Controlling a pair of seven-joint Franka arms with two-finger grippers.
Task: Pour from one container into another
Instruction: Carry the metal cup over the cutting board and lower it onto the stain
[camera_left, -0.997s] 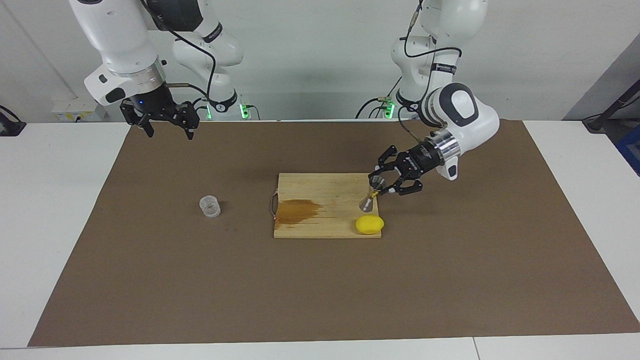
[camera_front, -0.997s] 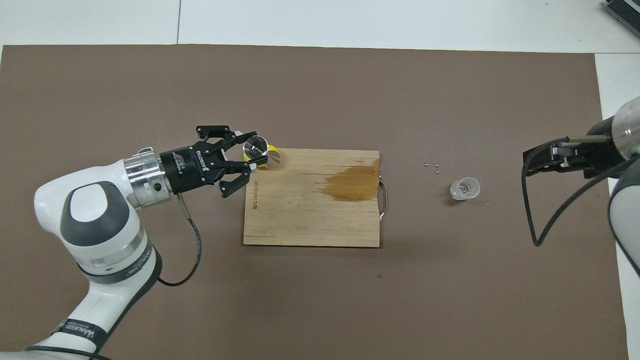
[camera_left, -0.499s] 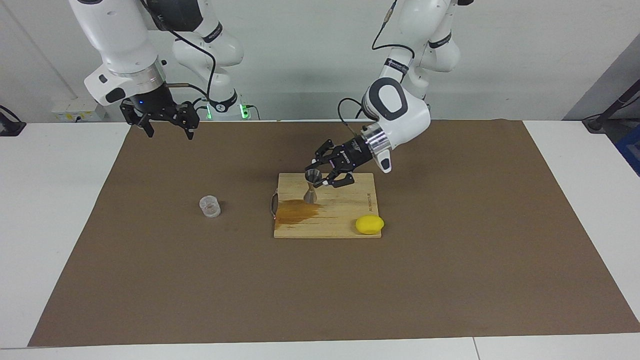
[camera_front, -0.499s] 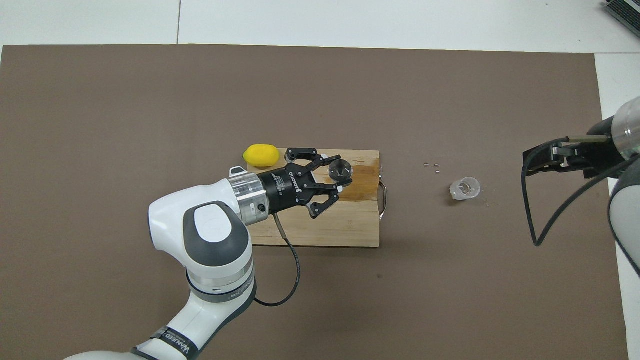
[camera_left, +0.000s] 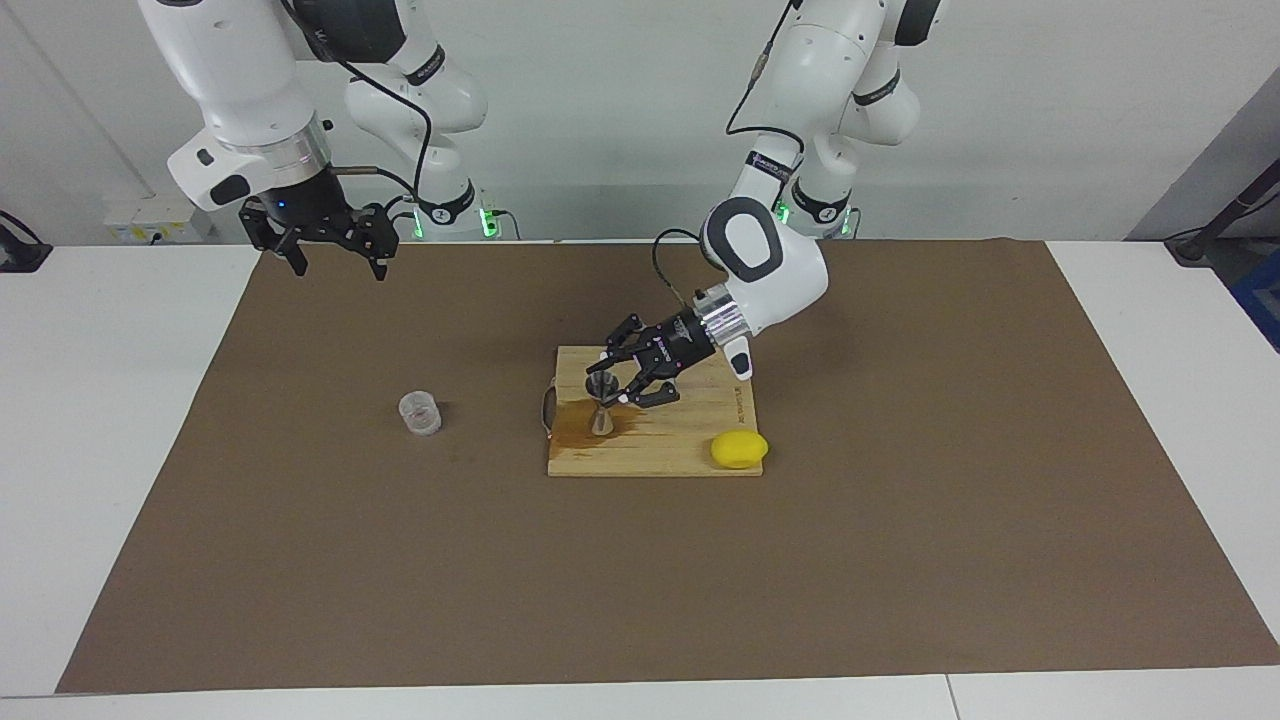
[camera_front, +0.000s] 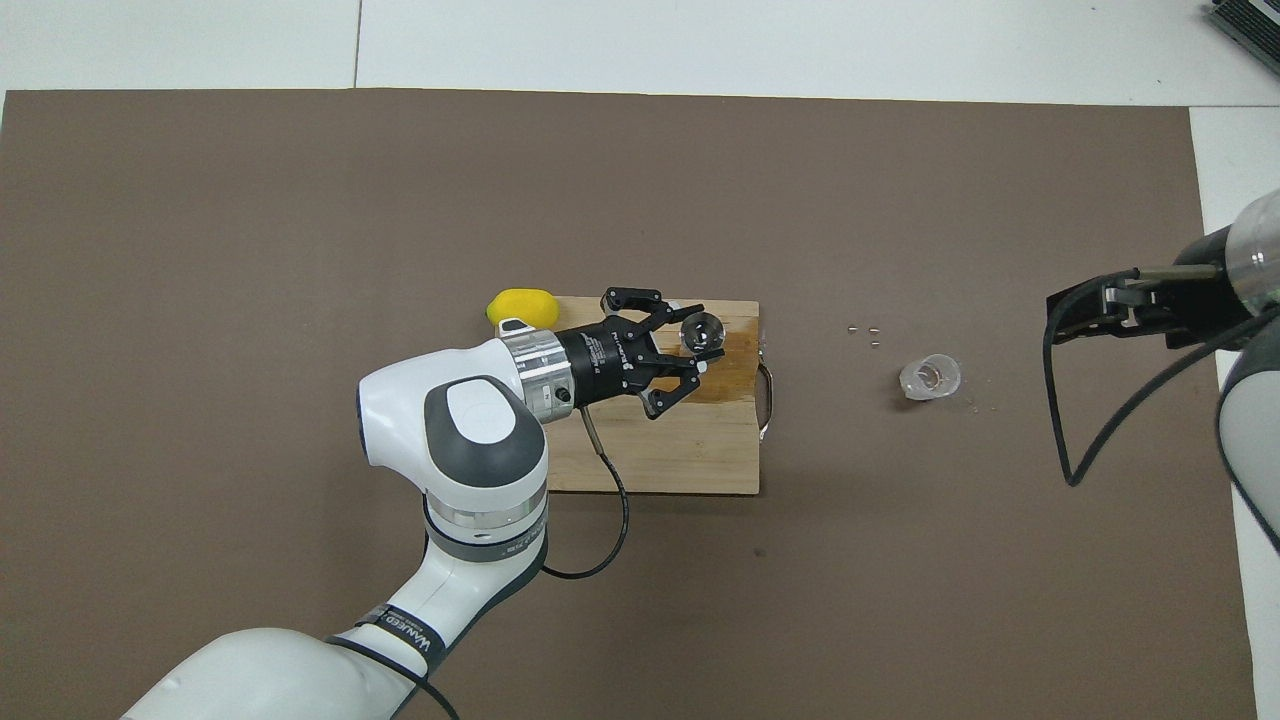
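Left hand (camera_left: 607, 383) clamps the silvery hourglass metal jigger (camera_left: 601, 403) upright, axis vertical, mouth up, over the stained end of the wooden board (camera_left: 690, 455). Small clear round cup (camera_left: 419, 413) sits upright on the counter toward the right arm's end, likelier the right hand's (camera_left: 325, 243) pick; that hand waits, fingers apart.

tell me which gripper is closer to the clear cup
Right. The left gripper, shut on the jigger, is over the cutting board, farther from the clear cup. The right gripper waits raised over the mat's right side, at the right arm's end.
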